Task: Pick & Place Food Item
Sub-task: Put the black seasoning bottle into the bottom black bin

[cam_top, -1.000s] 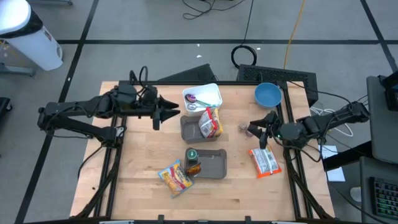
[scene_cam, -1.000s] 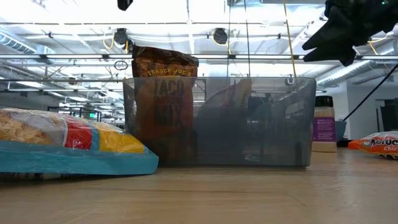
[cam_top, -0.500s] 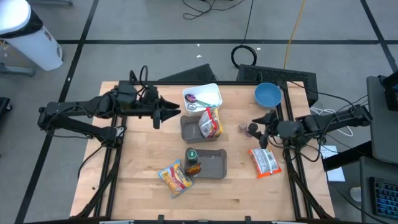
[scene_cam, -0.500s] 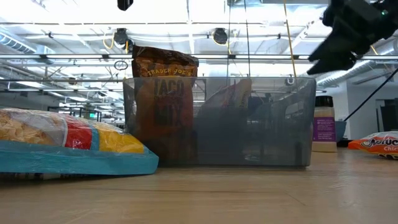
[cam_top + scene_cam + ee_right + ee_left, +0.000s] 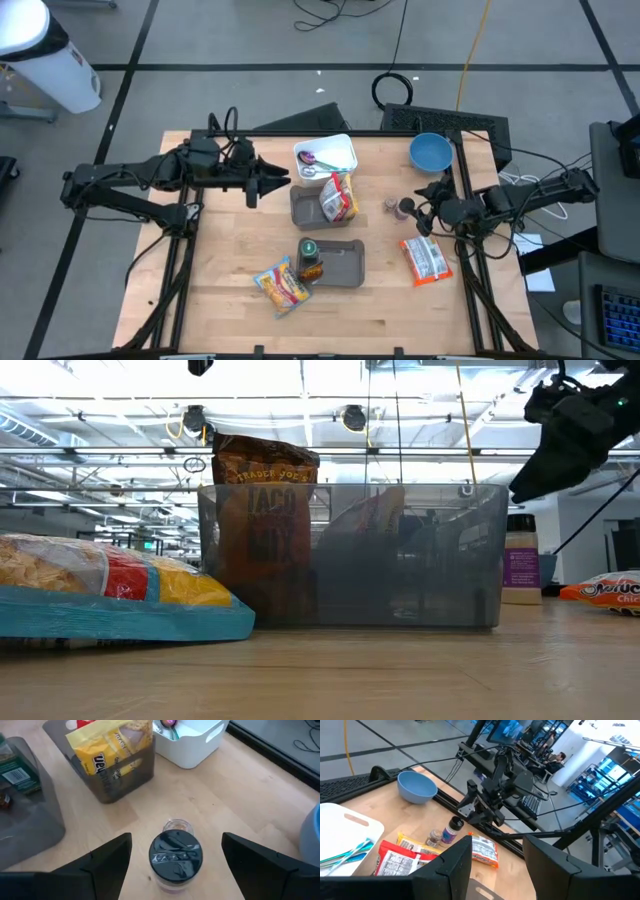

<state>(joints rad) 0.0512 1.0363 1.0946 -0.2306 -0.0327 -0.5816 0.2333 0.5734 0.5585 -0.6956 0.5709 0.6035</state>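
Observation:
A small jar with a black lid (image 5: 175, 856) stands upright on the table, and a smaller clear jar (image 5: 177, 826) stands just behind it. Seen from above, both jars (image 5: 400, 207) are right of centre. My right gripper (image 5: 175, 870) is open, tipped down over the black-lidded jar, with its fingers wide on either side and clear of it. An orange snack packet (image 5: 426, 260) lies flat near it. My left gripper (image 5: 272, 182) hovers open and empty, left of a grey bin (image 5: 305, 210) holding a yellow snack bag (image 5: 338, 197).
A white bin with utensils (image 5: 326, 158) and a blue bowl (image 5: 431, 152) sit at the far side. A grey tray (image 5: 340, 262) holds a taco-mix pouch (image 5: 262, 510). A chip bag (image 5: 283, 285) lies near the front edge. Bare wood lies front right.
My right gripper has opened wide, tipped its fingers downward and drawn back slightly toward the table's right edge and down. The black-lidded jar stays upright on the table. My left arm has kept still.

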